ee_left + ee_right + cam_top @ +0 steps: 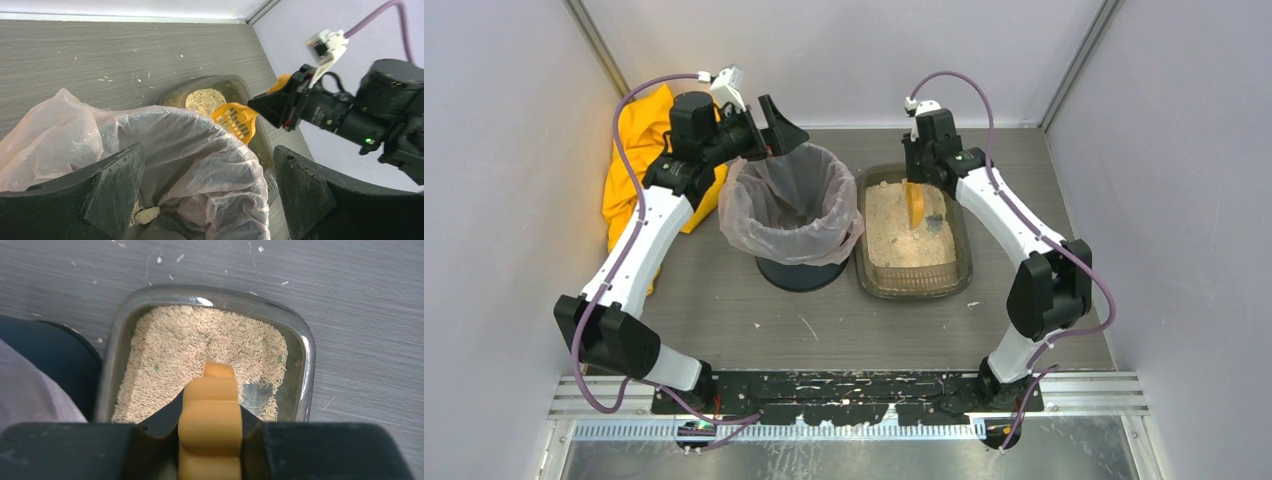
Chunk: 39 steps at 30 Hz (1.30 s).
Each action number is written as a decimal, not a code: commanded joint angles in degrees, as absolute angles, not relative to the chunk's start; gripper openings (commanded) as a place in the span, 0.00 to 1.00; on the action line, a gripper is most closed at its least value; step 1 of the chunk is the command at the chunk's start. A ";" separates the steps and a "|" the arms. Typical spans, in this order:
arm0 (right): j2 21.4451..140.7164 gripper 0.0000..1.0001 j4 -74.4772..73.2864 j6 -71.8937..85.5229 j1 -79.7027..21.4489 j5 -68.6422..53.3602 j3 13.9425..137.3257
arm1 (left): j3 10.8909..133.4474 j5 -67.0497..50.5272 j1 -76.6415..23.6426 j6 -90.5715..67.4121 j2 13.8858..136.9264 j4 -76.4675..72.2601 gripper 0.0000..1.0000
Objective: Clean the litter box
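We see the litter box [912,288], a shallow dark translucent tray with beige litter, on the desk [754,320] just right of the bagged bin [794,275]. The left wrist view alone shows the slots of the orange scoop [237,120]. The right gripper [210,432], bent down over the tray, pinches the scoop's handle. The left gripper [210,195] hangs spread above the bin.

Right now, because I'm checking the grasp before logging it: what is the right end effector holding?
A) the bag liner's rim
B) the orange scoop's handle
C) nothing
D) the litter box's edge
B: the right end effector is clamped on the handle of the orange scoop, above the litter box.
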<state>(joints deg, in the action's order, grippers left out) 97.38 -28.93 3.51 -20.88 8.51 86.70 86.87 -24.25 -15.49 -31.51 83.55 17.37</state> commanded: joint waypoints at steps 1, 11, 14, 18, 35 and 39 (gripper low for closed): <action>91.94 0.01 -26.55 7.15 -18.77 4.44 90.74 | 86.77 -25.22 -15.57 -31.69 81.55 14.29 0.98; 91.63 0.01 -26.59 6.42 -15.11 2.94 87.43 | 87.09 -26.14 -15.56 -32.81 82.41 13.15 0.98; 91.70 0.01 -25.31 7.29 -14.80 1.66 84.74 | 87.43 -26.16 -15.60 -32.80 82.48 13.21 0.98; 91.18 0.01 -21.27 11.19 -12.64 -4.50 80.94 | 87.80 -26.10 -15.56 -32.81 82.48 13.36 0.98; 94.84 0.01 -6.29 16.53 -10.29 3.61 77.05 | 88.14 -25.70 -15.56 -32.78 82.57 13.55 0.98; 97.65 0.01 -2.82 15.50 -10.37 5.85 76.36 | 89.45 -25.18 -15.56 -31.62 82.96 15.64 0.98</action>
